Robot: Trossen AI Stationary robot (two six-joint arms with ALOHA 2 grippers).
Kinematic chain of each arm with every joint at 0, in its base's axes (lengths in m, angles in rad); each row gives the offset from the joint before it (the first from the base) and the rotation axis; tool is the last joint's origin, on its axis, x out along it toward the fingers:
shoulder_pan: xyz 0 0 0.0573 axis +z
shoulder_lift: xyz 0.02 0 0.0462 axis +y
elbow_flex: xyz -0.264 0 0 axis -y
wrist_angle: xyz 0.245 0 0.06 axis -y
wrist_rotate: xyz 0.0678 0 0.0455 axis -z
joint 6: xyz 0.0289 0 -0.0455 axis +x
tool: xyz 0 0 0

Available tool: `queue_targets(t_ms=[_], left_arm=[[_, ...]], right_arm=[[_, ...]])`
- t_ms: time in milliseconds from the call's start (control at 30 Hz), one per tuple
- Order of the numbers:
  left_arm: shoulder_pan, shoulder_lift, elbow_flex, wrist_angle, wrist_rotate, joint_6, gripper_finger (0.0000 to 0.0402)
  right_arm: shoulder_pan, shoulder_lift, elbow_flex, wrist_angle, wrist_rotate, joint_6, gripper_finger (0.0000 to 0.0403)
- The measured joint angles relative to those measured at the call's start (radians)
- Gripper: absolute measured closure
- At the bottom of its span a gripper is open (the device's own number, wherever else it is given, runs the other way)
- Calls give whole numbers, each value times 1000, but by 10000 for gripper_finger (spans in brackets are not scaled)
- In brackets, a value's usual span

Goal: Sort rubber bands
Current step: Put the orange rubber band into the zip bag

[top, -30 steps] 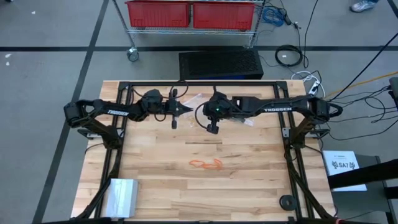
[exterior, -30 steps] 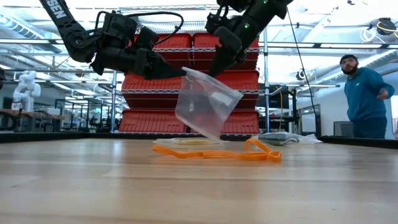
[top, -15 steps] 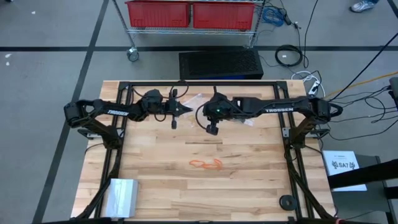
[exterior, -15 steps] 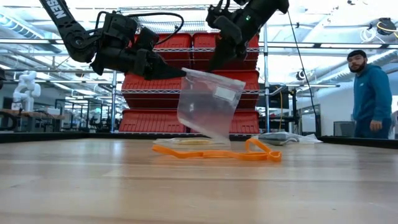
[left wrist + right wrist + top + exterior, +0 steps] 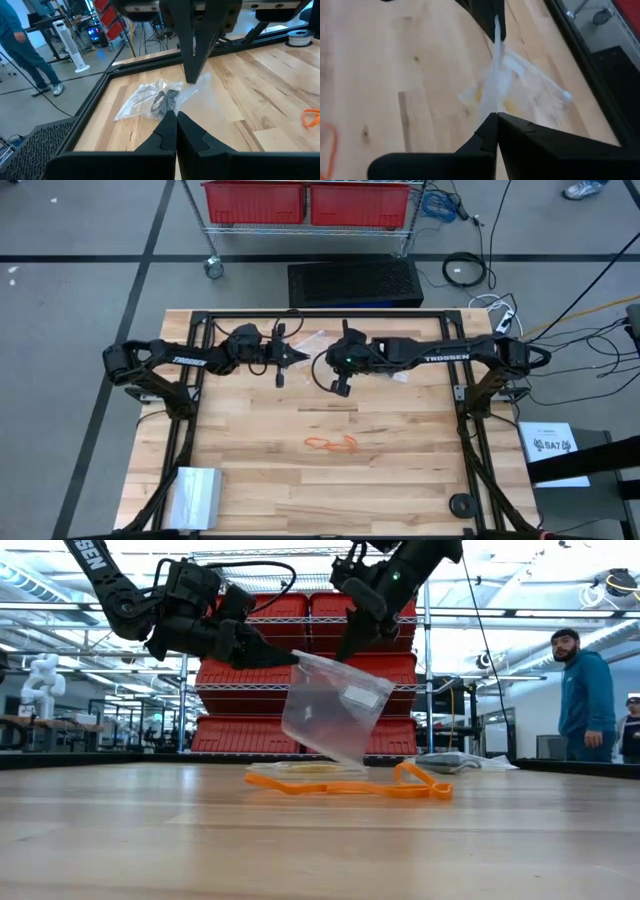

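A clear plastic bag [image 5: 332, 705] hangs above the far middle of the table, with both grippers shut on its top edge. My left gripper [image 5: 292, 657] is at one top corner and my right gripper [image 5: 346, 650] at the other. In the right wrist view the bag [image 5: 494, 80] shows edge-on, stretching from my own fingers to the left gripper. Orange rubber bands [image 5: 332, 443] lie loose on the wood in the middle of the table, nearer than the bag [image 5: 350, 784]. No gripper touches them. My left gripper pinches the bag's top edge at one corner [image 5: 300, 656] between its two shut fingers, coming nearly level from the table's left. The bag hangs below, clear of the table. My right gripper pinches the same top edge at the other corner [image 5: 350, 660], slanting down from the right. The film between the two holds is drawn fairly straight, and the bag's body hangs tilted beneath.
A second clear bag with black bands [image 5: 156, 101] lies on the table at the far side, and another with yellowish bands [image 5: 535, 92] lies beside it. A pale grey-white box [image 5: 195, 492] sits at the near left corner. The black frame rail [image 5: 320, 313] borders the table. A person [image 5: 587, 695] stands beyond.
Both grippers have kept their hold and place. The hanging bag's lower part swung a little more upright and back to its tilt. The person in the background shifted.
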Motion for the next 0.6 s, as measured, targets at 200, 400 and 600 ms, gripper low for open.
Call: queue_targets(t_ms=[200, 400, 600], left_arm=[[0, 0, 0, -3, 0, 0, 402], [0, 0, 0, -4, 0, 0, 402], [0, 0, 0, -5, -1, 0, 402]], right_arm=[[2, -4, 65, -71, 22, 16, 401], [-69, -4, 67, -134, -102, 63, 356], [-107, -4, 67, -137, -180, 61, 315]])
